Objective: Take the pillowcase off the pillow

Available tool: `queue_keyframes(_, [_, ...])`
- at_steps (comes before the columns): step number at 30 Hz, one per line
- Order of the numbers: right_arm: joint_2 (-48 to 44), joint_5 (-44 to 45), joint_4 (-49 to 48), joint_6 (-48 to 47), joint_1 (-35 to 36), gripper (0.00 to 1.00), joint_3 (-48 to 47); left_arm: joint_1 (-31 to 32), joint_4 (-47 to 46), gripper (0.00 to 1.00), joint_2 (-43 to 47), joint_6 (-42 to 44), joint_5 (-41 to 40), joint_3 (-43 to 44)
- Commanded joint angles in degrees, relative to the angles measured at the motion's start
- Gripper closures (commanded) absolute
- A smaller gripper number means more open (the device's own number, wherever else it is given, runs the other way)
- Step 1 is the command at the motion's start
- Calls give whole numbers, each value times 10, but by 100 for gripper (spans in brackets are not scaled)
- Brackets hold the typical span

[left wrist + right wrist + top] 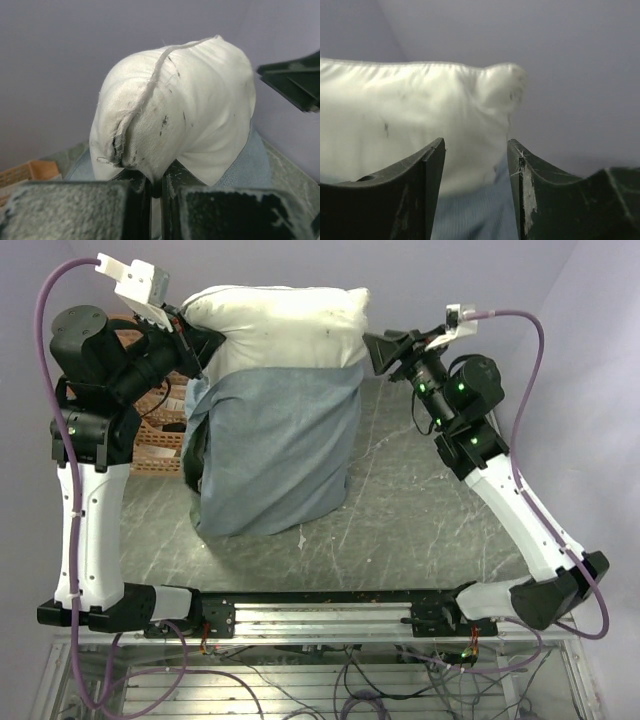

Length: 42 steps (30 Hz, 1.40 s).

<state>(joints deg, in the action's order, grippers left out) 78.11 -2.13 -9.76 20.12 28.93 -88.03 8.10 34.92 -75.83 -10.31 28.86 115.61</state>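
Grey table (pixel 430 500), top view: the pillow (pixel 280 330) stands at centre, and the pillowcase (pixel 275 455) covers its lower half. Left wrist: the left gripper (pixel 156 182) is clenched on the pillow corner at 6 o'clock; this hold must be firm. Right wrist: the right gripper (pixel 476 165) is released; it should pinch the pillowcase at 6 o'clock.

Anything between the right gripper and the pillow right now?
Nothing. In the right wrist view the open right gripper faces a corner of the pillow across a bare gap.
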Motion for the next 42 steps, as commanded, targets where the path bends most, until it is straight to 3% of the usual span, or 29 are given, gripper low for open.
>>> queue_keyframes(1, [-81,41,-74,-59,17,45,78,15,-59,93,24,13,-65,-39])
queue_keyframes(4, [-124,64,-92,-110,88,40,119,40,-54,93,21,48,-97,-43])
queue_keyframes(7, [-137,106,-106,-217,230,37,146,50,-50,93,12,63,-112,-38])
queue_keyframes(9, [-111,123,-91,-276,299,35,136,51,-49,93,11,64,-111,-33])
queue_keyframes(12, [-39,132,-51,-321,340,34,100,52,-39,93,10,61,-101,-15])
queue_keyframes(15, [14,163,-41,-339,351,35,71,53,-19,93,11,72,-94,6])
queue_keyframes(19, [52,194,-23,-348,353,45,44,53,6,93,17,90,-91,25])
queue_keyframes(29, [23,226,-56,-316,361,100,133,53,2,93,45,107,-92,7])
queue_keyframes(42, [-10,243,-109,-230,410,100,289,53,1,93,52,133,-116,6])
